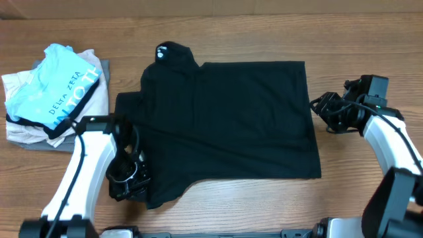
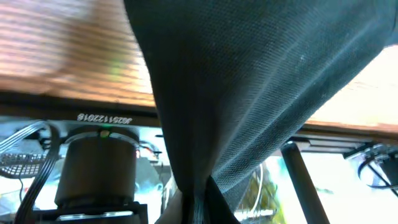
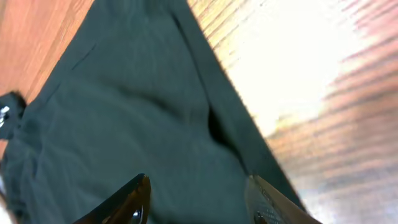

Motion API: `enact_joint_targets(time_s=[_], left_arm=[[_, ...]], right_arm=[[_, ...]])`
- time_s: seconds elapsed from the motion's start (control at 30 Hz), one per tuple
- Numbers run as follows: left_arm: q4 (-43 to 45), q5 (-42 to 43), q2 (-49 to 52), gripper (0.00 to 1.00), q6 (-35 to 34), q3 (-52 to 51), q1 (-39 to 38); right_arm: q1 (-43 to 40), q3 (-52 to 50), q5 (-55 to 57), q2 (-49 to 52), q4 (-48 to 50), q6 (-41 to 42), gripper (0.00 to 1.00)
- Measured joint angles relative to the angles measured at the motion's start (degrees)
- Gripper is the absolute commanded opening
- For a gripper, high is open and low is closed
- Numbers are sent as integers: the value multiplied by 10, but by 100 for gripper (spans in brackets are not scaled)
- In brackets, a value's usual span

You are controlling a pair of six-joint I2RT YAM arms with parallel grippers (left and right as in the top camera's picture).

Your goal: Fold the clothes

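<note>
The black shirt (image 1: 231,119) lay spread across the middle of the wooden desk (image 1: 370,39), its collar at the far left corner. The left claw (image 1: 129,177) sat at the shirt's near-left corner, clenched on the fabric, which gathered into the pinch in the wrist view. The right claw (image 1: 325,109) was released, its fingers (image 3: 134,199) apart, just beside the shirt's right edge.

We count 1 black shirt (image 1: 231,125), 1 blue shirt (image 1: 56,89), 1 folded pile (image 1: 20,129), 1 left hand (image 1: 129,178), 1 right hand (image 1: 322,109), 1 table (image 1: 370,39).
</note>
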Motion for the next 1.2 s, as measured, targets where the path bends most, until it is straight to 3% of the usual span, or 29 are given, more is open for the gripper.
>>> enact_joint_targets(time_s=[0.17, 0.27, 0.37, 0.4, 0.5, 0.73, 0.87, 0.9, 0.97, 1.0, 1.07, 1.2], left_arm=[[3, -16, -20, 10, -17, 0, 0], [7, -20, -20, 12, -22, 0, 0], [7, -22, -20, 12, -26, 0, 0], [7, -22, -20, 11, -26, 0, 0], [7, -24, -20, 11, -28, 0, 0], [7, -24, -20, 11, -28, 0, 0], [7, -24, -20, 10, -28, 0, 0], [7, -24, -20, 11, -28, 0, 0], [8, -24, -20, 12, -28, 0, 0], [8, -24, -20, 15, -28, 0, 0], [7, -24, -20, 20, -28, 0, 0], [7, -26, -20, 22, -30, 0, 0]], right_arm=[[24, 0, -1, 66, 35, -1, 50], [48, 0, -5, 104, 71, -11, 42], [63, 0, -7, 115, 89, -20, 13], [65, 0, -6, 116, 92, -21, 9], [64, 0, 9, 116, 104, -19, 4], [26, 31, 18, 116, 118, -19, 4], [7, 60, 17, 116, 147, -19, 7], [5, 63, 17, 116, 158, -19, 12], [5, 64, 17, 116, 176, -19, 55], [5, 65, 17, 116, 182, -19, 69], [5, 65, 18, 116, 186, -19, 76], [-3, 66, 17, 116, 144, -21, 75]])
